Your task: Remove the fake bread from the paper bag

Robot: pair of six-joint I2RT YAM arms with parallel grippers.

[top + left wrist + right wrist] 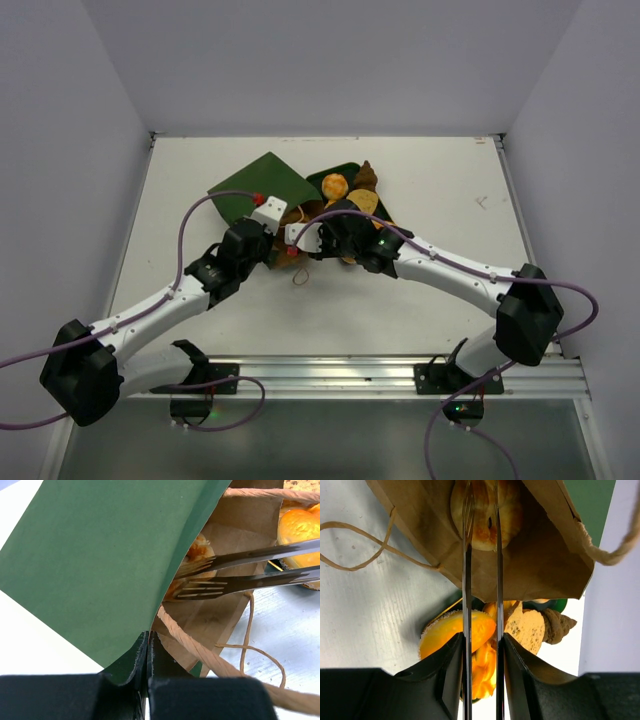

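The paper bag [262, 185] lies on its side on the table, dark green outside [100, 555], brown inside [535, 570]. My left gripper [148, 637] is shut on the edge of the bag's mouth; it shows in the top view [262, 228]. My right gripper [481, 640] holds metal tongs [467, 580], seen in the top view [325, 235]. The tong tips [192, 582] reach inside the bag, either side of a golden bun [482, 510]. More fake bread lies outside: an orange bun [335, 185] and a dark brown pointed piece [367, 176].
A flat dark green tray [345, 170] beside the bag holds several pastries [450, 630] and a tan slice [532, 627]. The bag's tan cord handles trail on the table [247, 650], [350, 555]. White walls close in the table on three sides.
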